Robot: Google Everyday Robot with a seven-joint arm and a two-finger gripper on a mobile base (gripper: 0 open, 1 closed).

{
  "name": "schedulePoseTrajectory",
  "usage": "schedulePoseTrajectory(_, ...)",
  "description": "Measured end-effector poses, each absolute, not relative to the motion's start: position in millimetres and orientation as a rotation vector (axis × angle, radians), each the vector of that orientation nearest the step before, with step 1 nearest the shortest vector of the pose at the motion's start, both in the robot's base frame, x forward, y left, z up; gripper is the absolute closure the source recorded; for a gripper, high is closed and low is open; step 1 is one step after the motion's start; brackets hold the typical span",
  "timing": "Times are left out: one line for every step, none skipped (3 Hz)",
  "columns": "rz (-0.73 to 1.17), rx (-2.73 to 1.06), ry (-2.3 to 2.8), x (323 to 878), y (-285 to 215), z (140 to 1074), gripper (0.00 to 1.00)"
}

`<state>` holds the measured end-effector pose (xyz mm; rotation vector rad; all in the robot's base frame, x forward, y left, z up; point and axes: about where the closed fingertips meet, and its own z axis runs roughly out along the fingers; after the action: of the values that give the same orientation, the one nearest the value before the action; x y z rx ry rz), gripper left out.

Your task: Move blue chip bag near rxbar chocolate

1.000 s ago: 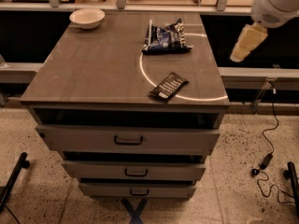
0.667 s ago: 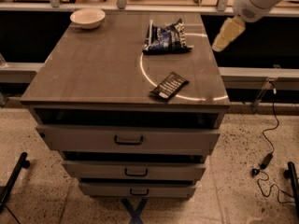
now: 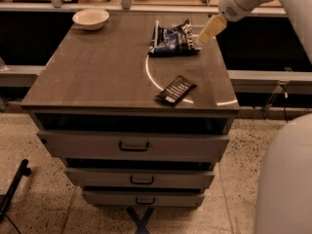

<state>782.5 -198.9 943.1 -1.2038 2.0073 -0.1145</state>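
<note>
The blue chip bag [image 3: 173,39], wrinkly dark blue foil with white markings, lies at the back right of the brown tabletop [image 3: 97,67]. The rxbar chocolate [image 3: 176,89], a flat black bar with white lettering, lies nearer the front right edge, apart from the bag. My gripper [image 3: 203,37] hangs from the white arm at the upper right, its pale tip just right of the bag's right edge and slightly above the table.
A white bowl [image 3: 90,18] sits at the back left corner. The cabinet has three drawers with dark handles [image 3: 133,146] below. A counter with clutter runs behind. A cable [image 3: 280,94] hangs at the right. A white robot part [image 3: 287,179] fills the lower right.
My gripper has moved left and down from beyond the table's right edge to just beside the chip bag. The bag and bar have not moved.
</note>
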Motion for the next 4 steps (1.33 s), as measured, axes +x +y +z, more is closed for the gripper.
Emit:
schedulePoseTrajectory(-0.039, -1.229, 2.013, 800, -169, 921, 0.00)
schedulePoseTrajectory(0.077, -1.182, 2.040, 813, -156, 894, 0.00)
schedulePoseTrajectory(0.186, -1.152, 2.061, 819, -141, 873, 0.18)
schedulePoseTrajectory(0.227, -1.157, 2.079, 822, -130, 864, 0.41)
